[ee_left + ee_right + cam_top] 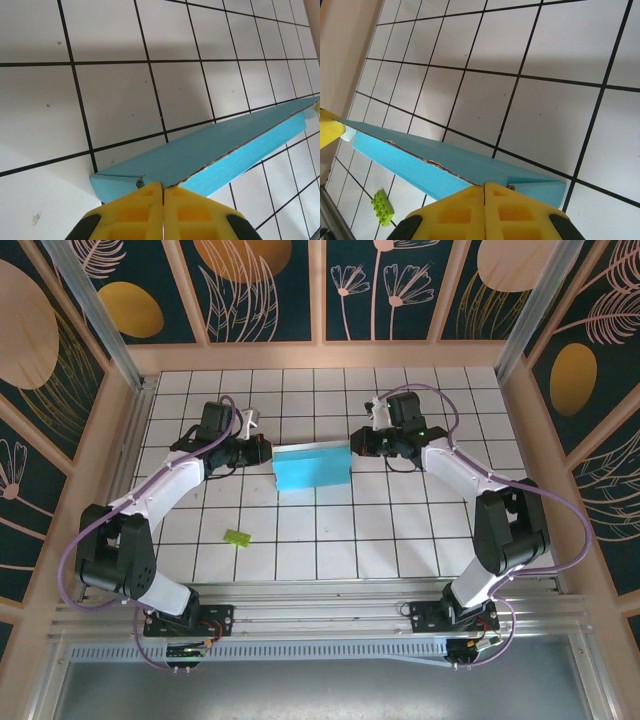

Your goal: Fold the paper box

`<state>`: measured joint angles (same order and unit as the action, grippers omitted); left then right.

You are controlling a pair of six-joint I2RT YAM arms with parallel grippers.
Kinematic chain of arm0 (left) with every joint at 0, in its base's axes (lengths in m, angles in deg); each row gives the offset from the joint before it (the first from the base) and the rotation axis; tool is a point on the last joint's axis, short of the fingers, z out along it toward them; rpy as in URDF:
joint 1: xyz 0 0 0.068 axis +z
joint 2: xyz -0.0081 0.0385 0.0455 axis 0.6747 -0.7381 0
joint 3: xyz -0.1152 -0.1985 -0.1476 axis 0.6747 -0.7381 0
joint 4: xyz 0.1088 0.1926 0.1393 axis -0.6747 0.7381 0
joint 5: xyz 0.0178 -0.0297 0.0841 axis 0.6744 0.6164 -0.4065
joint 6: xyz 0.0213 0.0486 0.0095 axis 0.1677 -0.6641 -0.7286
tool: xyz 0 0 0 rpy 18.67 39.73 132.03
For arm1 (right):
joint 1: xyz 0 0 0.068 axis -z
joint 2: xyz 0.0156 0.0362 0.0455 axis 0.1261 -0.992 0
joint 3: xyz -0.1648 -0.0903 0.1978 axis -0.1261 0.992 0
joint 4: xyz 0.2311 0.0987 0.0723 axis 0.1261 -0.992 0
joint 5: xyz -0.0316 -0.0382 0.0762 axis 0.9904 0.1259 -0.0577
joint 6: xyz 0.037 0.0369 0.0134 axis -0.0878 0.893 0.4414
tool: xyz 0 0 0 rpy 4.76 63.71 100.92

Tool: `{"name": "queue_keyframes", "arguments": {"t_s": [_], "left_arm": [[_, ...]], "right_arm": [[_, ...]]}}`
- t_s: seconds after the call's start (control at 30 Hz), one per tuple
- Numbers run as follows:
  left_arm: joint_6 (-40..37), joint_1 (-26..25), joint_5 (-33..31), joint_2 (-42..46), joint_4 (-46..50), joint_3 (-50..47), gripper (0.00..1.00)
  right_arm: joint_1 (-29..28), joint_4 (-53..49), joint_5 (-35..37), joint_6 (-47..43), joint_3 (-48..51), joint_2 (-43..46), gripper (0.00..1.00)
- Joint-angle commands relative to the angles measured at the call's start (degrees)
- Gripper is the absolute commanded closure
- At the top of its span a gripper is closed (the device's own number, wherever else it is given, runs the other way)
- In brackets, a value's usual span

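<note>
1. Reaching in from both sides, the L arm (170, 480) and R arm (460, 475) bend toward mid-table, wrists facing each other across the paper box (312, 467).
2. Box is a flat turquoise rectangle, approx centre of the tiled table (400, 540) and a bit toward the far side. The left gripper (266, 452) is at its left end, the right gripper (356, 444) at its right end.
3. L wrist cam: yellow fingers (135, 212) are pressed together w/ no gap, tips nipping the box's near end at the seam. R wrist cam: same, fingers (515, 212) are clamped tight on the opposite end.
4. Wrist cams add what top cam lacks: a ragged seam running lengthwise along the box, one layer stepped below the other. The box is held up clear of the tiles.
5. R wrist cam and top cam both catch a lime-green toy brick on tiles nearer the bases, well apart from the box.
6. Room: bare tiles lie all round the box, and the wooden side walls (128, 430) are well apart from both grippers.
</note>
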<state>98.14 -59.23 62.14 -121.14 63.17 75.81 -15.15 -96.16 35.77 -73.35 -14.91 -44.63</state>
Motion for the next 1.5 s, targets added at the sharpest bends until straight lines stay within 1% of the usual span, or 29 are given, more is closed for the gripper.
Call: {"name": "queue_keyframes", "arguments": {"t_s": [0.0,0.37,0.63,0.73,0.87,0.93,1.1,1.4,1.47], "left_arm": [[1.52,-0.13,1.77,0.27,-1.11,-1.57,0.93],[2.0,-0.17,2.45,0.49,-1.81,-4.01,0.93],[0.19,-0.23,2.52,0.41,0.07,-4.13,0.92],[-0.82,-0.22,0.97,0.41,1.65,-3.61,0.92],[-3.0,-0.23,-4.58,0.27,5.17,-2.38,0.92],[-3.57,-0.24,-5.17,0.32,5.81,-2.11,0.92],[-2.58,-0.2,-1.55,-0.01,3.85,-2.6,0.91],[-0.24,-0.42,0.77,-0.65,1.18,-5.53,0.9],[-0.54,-0.35,-0.19,-0.73,1.67,-5.54,0.9]], "right_arm": [[-1.15,-2.31,1.38,-1.54,1.94,1.82,0.92],[-1.13,-0.94,1.65,-1.69,5.32,2.95,0.92],[-1.11,-0.21,1.29,-1.59,6.06,3.05,0.92],[-1.11,-0.34,1.4,-1.72,5.94,3.02,0.92],[-1.14,-0.65,1.62,-1.92,5.89,3.14,0.92],[-1.12,-0.57,1.52,-1.93,5.86,3.21,0.92],[-1.09,-0.14,1.36,-1.64,5.8,3.1,0.92],[-1.15,-0.3,1.27,-1.69,5.53,2.83,0.92],[-1.08,-0.3,1.27,-1.78,5.42,2.88,0.92]]}}
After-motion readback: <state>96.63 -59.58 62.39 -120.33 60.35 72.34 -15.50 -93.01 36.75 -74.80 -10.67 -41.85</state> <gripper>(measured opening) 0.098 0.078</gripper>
